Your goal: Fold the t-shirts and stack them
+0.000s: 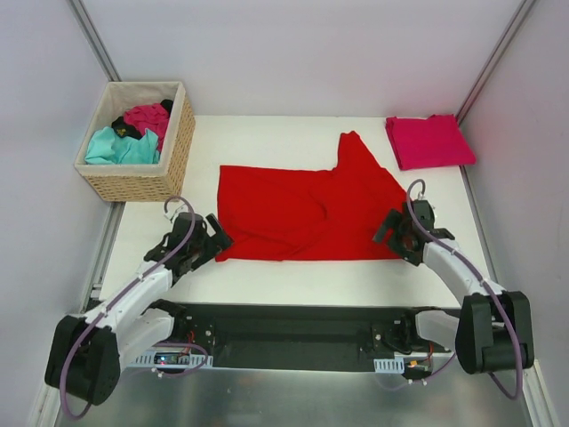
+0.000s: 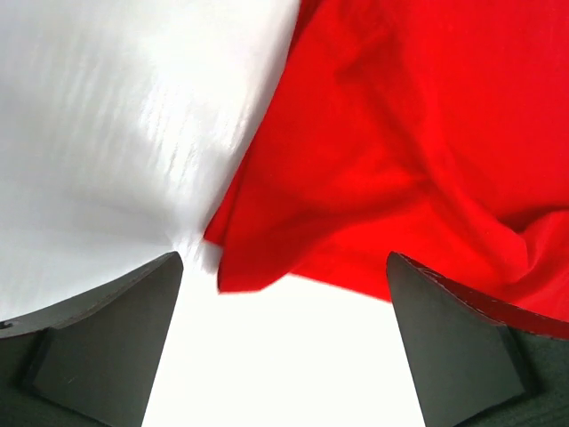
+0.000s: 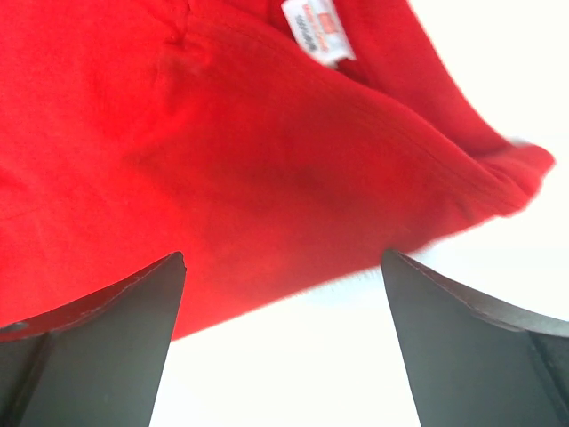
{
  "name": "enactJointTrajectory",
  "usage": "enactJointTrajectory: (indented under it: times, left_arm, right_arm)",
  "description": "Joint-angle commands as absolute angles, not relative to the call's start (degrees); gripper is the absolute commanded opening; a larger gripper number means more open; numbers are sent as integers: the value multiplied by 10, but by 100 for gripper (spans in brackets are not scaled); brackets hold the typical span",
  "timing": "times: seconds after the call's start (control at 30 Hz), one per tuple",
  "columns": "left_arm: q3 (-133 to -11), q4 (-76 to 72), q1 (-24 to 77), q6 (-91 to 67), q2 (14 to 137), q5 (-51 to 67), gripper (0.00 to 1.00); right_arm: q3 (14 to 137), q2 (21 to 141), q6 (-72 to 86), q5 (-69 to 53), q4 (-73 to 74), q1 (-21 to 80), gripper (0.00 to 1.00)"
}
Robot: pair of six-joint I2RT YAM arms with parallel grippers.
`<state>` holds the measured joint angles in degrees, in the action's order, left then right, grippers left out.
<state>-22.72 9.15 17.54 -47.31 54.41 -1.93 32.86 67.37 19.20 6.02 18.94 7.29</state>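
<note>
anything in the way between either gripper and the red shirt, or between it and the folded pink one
Nothing visible. The left gripper and right gripper, both open, sit at the red shirt's near corners; only bare table lies between it and the folded crimson shirt.

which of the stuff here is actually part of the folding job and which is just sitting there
Part of the job:
red t-shirt, spread out flat
folded crimson t-shirt, far right corner
teal shirt, magenta shirt and black shirt, bunched in the wicker basket

Just there:
wicker basket itself, only holding the waiting shirts
table
</note>
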Motion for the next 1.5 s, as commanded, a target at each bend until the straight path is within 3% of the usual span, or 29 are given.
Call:
enactJointTrajectory:
  times: [0.0, 0.13, 0.3, 1.0, 1.47]
  left_arm:
    - [-226, 163, 171, -489, 469, -47, 99]
    - [-277, 178, 171, -477, 429, -42, 99]
    - [-370, 178, 173, -451, 474, -33, 99]
    - [-563, 48, 185, -394, 838, 27, 99]
    - [-478, -24, 188, -423, 913, 39, 99]
  right_arm:
    - [336, 596, 181, 88, 237, 69, 97]
    - [383, 555, 175, 69, 251, 69, 97]
    - [457, 564, 175, 45, 246, 82, 97]
    - [693, 937, 178, 8, 140, 120, 97]
    - [571, 977, 201, 5, 75, 127, 97]
